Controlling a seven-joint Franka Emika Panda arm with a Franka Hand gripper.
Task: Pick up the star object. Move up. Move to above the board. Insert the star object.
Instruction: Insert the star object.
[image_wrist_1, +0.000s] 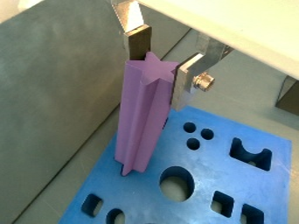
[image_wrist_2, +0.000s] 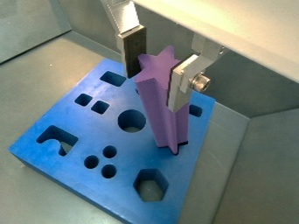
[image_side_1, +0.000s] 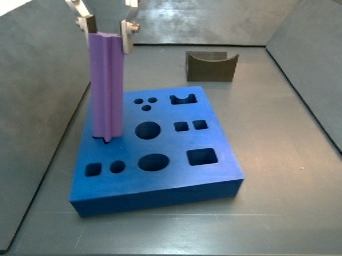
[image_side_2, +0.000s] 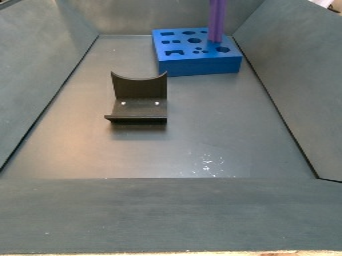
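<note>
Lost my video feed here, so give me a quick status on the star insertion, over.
Gripper above the board, fingers either side of the star object's top. Star object upright, lower end at the board's surface. Fixture stands apart; nothing in the way.

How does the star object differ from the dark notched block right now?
The star object is light purple, tall and upright, its lower end at the board; the dark notched block is short, olive-brown, resting on the floor away from the board. The tool flanks the star's top, while nothing holds the block. Both stand inside the same grey enclosure.
</note>
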